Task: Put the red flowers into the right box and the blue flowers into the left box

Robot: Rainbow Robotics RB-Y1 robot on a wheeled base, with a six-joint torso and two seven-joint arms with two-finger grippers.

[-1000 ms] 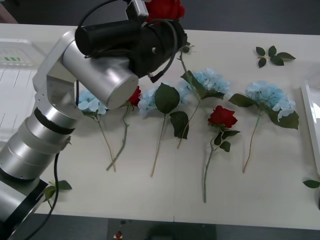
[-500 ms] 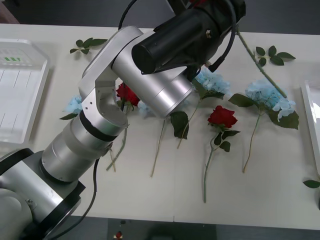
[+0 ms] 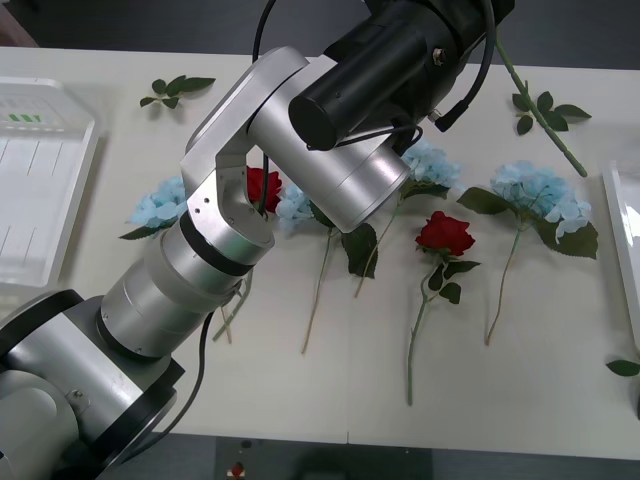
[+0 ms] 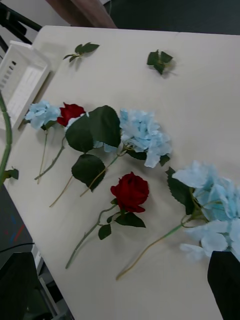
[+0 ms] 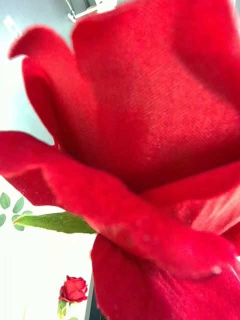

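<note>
The big silver left arm (image 3: 300, 150) has swung further toward the frame's upper right, carrying a deep-red artificial rose (image 5: 150, 150); its thin stem (image 3: 540, 110) now trails nearer the shallow white tray (image 3: 622, 250). Its fingers I cannot see, though presumably they clamp that rose. The right gripper's fingers are wide apart, with nothing between them.

My left gripper carries one of the red flowers (image 5: 150, 125), its deep-red head pressed close against my wrist camera, its green stem (image 3: 540, 110) slanting down toward my right. Beneath my left arm, two roses (image 3: 444, 233) and the blue flowers (image 3: 540, 190) lie flat. The right box (image 3: 622, 240) sits beyond the stem; the left box (image 3: 40, 180) lies behind my arm.
</note>
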